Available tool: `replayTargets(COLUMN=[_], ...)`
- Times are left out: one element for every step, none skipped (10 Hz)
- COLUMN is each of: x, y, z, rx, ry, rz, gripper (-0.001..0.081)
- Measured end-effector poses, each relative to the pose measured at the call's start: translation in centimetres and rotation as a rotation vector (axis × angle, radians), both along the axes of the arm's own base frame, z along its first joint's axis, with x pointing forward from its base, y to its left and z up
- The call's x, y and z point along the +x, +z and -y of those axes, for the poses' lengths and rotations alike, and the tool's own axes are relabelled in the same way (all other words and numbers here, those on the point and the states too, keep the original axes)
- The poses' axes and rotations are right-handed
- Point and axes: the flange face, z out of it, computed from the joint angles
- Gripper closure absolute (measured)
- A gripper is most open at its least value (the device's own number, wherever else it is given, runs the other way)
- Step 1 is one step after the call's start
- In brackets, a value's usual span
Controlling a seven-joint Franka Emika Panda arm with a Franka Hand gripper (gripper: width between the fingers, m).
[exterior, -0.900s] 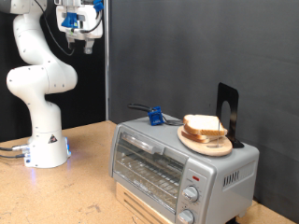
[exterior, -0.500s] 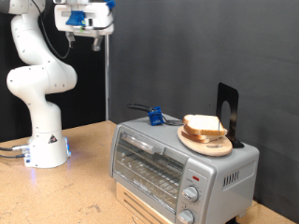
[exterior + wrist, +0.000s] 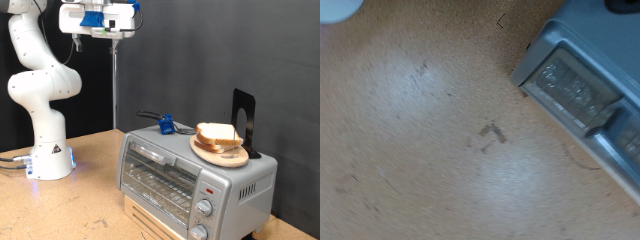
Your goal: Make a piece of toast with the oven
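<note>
one oven [image 3: 196,171], door closed, bread stack [image 3: 219,137] on top; gripper [image 3: 113,33] high, state unclear.

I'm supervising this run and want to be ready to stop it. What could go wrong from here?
The bread slices sit stacked on a plate near the edge of the oven's top; a clumsy pick could take several slices or push the plate off. The oven door looks shut, so it may block loading. The gripper hangs high, far from the bread, and its fingers are hard to make out.
</note>
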Motion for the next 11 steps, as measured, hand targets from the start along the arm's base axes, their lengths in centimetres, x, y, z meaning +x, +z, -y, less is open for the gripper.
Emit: replayTargets(x=[0.9, 2.3, 4.0, 3.8, 3.4, 3.2, 3.5, 4.4, 5.6, 6.9, 8.2], y=[-0.1, -0.5, -0.8, -0.8, -0.8, -1.0, -1.6, -2.8, -4.1, -5.4, -6.8], z=[0.0, -0.1, -0.5, -0.4, -0.2, 0.3, 1.0, 1.7, 2.0, 2.0, 2.0], rx=[0.011, 0.007, 0.003, 0.006, 0.010, 0.017, 0.029, 0.039, 0.053, 0.072, 0.080], ry=[0.129, 0.258, 0.354, 0.310, 0.381, 0.490, 0.604, 0.654, 0.645, 0.626, 0.619], rz=[0.027, 0.043, 0.038, 0.038, 0.042, 0.067, 0.121, 0.162, 0.173, 0.166, 0.157], gripper=[-0.0002, -0.0002, -0.0002, -0.0002, -0.0002, -0.0002, -0.0002, -0.0002, -0.0002, -0.0002, -0.0002])
